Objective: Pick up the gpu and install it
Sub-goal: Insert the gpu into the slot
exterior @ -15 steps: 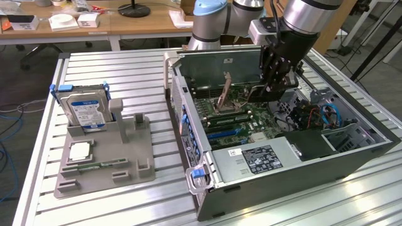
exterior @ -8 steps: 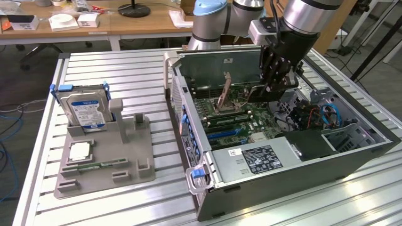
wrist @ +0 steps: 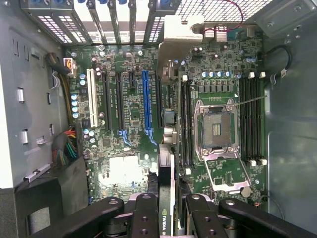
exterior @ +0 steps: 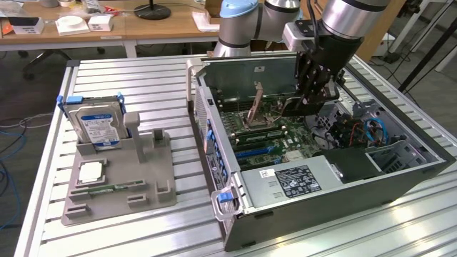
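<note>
My gripper (exterior: 315,92) hangs inside the open computer case (exterior: 400,176), shut on the gpu (exterior: 303,107), which it holds on edge above the motherboard (exterior: 268,142). In the wrist view the gpu (wrist: 167,171) runs edge-on from between my black fingers (wrist: 145,214) toward the case's rear slot openings, and its silver bracket (wrist: 180,33) is at the far end. The card hovers just to the CPU-socket side of the long blue expansion slot (wrist: 147,106). How high it hangs above the board is hard to tell.
The open CPU socket (wrist: 216,126) with its raised lever lies beside the card, flanked by memory slots (wrist: 251,119). The power supply (exterior: 300,179) fills the case's near end. On the table, a grey fixture (exterior: 146,176) holds a hard drive (exterior: 98,126), a chip (exterior: 91,171) and a memory stick (exterior: 107,188).
</note>
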Motion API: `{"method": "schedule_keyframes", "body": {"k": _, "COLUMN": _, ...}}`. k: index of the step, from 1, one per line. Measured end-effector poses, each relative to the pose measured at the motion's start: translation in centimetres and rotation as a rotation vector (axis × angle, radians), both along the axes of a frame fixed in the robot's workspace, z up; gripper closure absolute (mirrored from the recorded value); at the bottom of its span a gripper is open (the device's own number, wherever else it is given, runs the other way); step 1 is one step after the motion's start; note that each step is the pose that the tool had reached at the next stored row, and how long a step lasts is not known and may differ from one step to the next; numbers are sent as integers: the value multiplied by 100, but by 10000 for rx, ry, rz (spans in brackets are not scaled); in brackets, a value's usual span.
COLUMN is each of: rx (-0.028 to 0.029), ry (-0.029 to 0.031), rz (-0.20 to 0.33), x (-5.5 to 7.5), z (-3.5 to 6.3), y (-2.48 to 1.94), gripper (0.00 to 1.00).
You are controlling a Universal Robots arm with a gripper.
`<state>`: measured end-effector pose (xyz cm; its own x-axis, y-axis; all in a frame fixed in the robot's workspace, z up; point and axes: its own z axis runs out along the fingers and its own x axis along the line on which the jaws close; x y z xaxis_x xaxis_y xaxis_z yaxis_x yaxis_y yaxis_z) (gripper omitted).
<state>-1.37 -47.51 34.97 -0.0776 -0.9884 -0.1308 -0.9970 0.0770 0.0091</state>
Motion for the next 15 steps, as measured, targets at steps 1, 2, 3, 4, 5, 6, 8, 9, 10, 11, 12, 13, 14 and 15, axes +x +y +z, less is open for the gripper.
{"method": "schedule_keyframes", "body": {"k": 1, "rx": -1, "ry": 0, "rz": 0, "x": 0, "z": 0, "y": 0, "gripper": 74}}
{"method": "schedule_keyframes", "body": {"k": 2, "rx": -1, "ry": 0, "rz": 1, "x": 0, "z": -1, "y": -1, "gripper": 74}}
{"method": "schedule_keyframes", "body": {"k": 3, "rx": 2, "ry": -1, "rz": 0, "x": 0, "z": -4, "y": -3, "gripper": 74}}
{"method": "schedule_keyframes", "body": {"k": 4, "rx": 1, "ry": 0, "rz": 0, "x": 0, "z": -5, "y": -8, "gripper": 74}}
{"method": "schedule_keyframes", "body": {"k": 5, "rx": 0, "ry": 0, "rz": 2, "x": 1, "z": -7, "y": -15, "gripper": 74}}
{"method": "schedule_keyframes", "body": {"k": 6, "rx": 1, "ry": 0, "rz": 1, "x": 0, "z": -13, "y": -21, "gripper": 74}}
{"method": "schedule_keyframes", "body": {"k": 8, "rx": 0, "ry": 0, "rz": 1, "x": 1, "z": -24, "y": -36, "gripper": 74}}
{"method": "schedule_keyframes", "body": {"k": 9, "rx": 0, "ry": -1, "rz": 1, "x": 0, "z": -33, "y": -43, "gripper": 74}}
{"method": "schedule_keyframes", "body": {"k": 10, "rx": 1, "ry": -1, "rz": 0, "x": -2, "z": -47, "y": -47, "gripper": 74}}
{"method": "schedule_keyframes", "body": {"k": 11, "rx": 1, "ry": -1, "rz": -1, "x": -6, "z": -66, "y": -51, "gripper": 74}}
{"method": "schedule_keyframes", "body": {"k": 12, "rx": 0, "ry": -1, "rz": 0, "x": -9, "z": -82, "y": -55, "gripper": 74}}
{"method": "schedule_keyframes", "body": {"k": 13, "rx": 1, "ry": 0, "rz": 0, "x": -14, "z": -102, "y": -60, "gripper": 74}}
{"method": "schedule_keyframes", "body": {"k": 14, "rx": 1, "ry": 0, "rz": 0, "x": -18, "z": -120, "y": -64, "gripper": 74}}
{"method": "schedule_keyframes", "body": {"k": 15, "rx": 1, "ry": -1, "rz": 1, "x": -20, "z": -138, "y": -69, "gripper": 74}}
